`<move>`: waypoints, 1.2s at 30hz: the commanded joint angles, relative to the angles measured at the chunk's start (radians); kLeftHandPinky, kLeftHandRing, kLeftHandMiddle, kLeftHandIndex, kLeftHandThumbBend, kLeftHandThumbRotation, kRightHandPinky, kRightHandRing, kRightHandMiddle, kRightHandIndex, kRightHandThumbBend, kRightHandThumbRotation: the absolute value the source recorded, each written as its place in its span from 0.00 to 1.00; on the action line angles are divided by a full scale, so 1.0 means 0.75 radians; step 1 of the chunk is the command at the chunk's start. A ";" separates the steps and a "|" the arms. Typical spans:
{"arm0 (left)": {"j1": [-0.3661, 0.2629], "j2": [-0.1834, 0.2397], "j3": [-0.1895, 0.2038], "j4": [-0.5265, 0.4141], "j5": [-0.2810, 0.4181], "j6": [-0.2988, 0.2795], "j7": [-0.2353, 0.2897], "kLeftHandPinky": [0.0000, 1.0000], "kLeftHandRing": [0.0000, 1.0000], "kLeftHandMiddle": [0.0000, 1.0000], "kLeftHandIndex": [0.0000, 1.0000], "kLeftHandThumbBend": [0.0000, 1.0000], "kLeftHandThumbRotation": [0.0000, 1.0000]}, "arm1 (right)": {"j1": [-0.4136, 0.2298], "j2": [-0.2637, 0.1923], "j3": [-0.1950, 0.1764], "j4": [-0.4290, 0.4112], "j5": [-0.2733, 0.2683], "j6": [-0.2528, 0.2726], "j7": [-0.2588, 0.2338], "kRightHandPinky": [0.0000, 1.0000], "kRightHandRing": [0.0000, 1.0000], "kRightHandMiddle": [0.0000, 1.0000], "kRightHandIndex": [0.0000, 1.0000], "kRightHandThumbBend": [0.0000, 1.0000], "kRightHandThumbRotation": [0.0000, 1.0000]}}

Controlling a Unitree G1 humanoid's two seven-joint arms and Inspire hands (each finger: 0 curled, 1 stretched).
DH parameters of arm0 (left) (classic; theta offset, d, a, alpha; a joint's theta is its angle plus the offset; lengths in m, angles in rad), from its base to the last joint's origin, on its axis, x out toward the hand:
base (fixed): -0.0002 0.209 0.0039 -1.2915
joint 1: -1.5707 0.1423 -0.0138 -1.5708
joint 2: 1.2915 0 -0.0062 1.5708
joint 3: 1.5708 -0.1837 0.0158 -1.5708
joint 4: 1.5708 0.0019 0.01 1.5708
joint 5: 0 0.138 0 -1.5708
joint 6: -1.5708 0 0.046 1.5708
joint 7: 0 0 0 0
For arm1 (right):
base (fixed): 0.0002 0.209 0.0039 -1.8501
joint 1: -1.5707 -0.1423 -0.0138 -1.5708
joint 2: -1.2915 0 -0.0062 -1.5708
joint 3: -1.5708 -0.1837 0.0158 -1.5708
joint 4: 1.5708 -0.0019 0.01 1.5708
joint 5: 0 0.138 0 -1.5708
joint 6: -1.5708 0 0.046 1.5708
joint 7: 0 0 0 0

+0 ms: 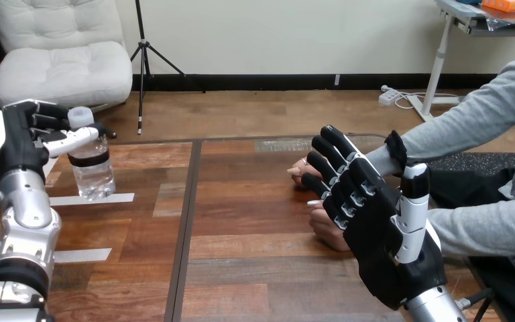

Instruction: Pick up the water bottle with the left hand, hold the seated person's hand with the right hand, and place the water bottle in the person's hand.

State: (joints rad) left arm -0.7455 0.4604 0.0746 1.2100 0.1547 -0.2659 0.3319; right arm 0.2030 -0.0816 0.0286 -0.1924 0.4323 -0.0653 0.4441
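Tipping is the main risk: the water bottle (92, 171) stands at the left of the frame on the worktop (255, 268), and the left hand (21, 144) has its fingers (74, 141) curled round it high up, just under the cap, so the heavier lower part could swing or slip free on the lift. Its long axis runs straight up, cap on top, base on the wood beside a strip of white tape (90, 199). Right of centre, the right hand (375, 228) hangs with fingers straight and spread over the person's hands (325, 231), not clasping them; an unsteadied palm could let the bottle drop at handover.
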 commanded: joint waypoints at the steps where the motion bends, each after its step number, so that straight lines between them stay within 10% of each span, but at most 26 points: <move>1: -0.058 0.047 0.009 -0.118 0.003 -0.055 0.002 0.37 0.41 0.46 0.47 0.74 0.00 | -0.053 0.007 -0.013 -0.038 0.015 -0.010 0.004 0.97 0.99 0.98 0.95 0.91 1.00; 36: 0.008 0.019 0.040 -0.315 -0.013 0.008 -0.053 0.35 0.41 0.47 0.47 0.74 0.00 | -0.143 -0.099 -0.052 0.022 -0.127 -0.076 0.030 0.96 0.98 0.97 0.94 0.90 1.00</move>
State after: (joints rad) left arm -0.7041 0.4602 0.0986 1.0558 0.1470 -0.2543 0.2952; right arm 0.1924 -0.1203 0.0235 -0.1838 0.3574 -0.0760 0.4540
